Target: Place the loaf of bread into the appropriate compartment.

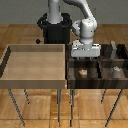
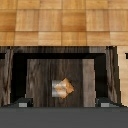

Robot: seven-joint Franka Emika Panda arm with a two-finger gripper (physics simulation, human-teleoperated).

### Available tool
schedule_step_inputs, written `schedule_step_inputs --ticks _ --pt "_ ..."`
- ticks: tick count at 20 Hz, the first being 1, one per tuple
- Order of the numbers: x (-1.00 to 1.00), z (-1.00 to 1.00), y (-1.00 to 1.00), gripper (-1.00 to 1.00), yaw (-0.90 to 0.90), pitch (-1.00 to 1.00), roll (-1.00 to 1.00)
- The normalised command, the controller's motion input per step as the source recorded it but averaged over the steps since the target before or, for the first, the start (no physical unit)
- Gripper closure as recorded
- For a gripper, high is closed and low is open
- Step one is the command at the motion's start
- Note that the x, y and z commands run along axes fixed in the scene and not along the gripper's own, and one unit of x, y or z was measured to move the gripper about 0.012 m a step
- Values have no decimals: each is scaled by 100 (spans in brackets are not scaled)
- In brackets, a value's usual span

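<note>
The loaf of bread [image 1: 83, 72] [image 2: 66, 87] is a tiny tan lump lying on the floor of the near cell of the dark striped bin, on the side next to the light tray. That cell is the appropriate compartment [image 1: 76, 75] [image 2: 41, 75]. A small grey cube [image 2: 55, 88] touches the loaf there. My gripper [image 1: 82, 58] [image 2: 62, 103] hangs straight above this cell, open, with nothing between its fingertips [image 2: 22, 103]. The loaf lies below them, untouched.
A large light wooden tray [image 1: 35, 77] stands at the exterior view's left, against the bin. The neighbouring near cell holds a white roundish piece [image 1: 116, 70]. Tall grey blocks [image 1: 114, 48] stand in the far cells. The robot base [image 1: 54, 27] is behind.
</note>
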Motion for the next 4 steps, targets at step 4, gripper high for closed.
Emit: schedule_step_inputs --ticks 4 --pt "0 0 0 -100 0 0 0"
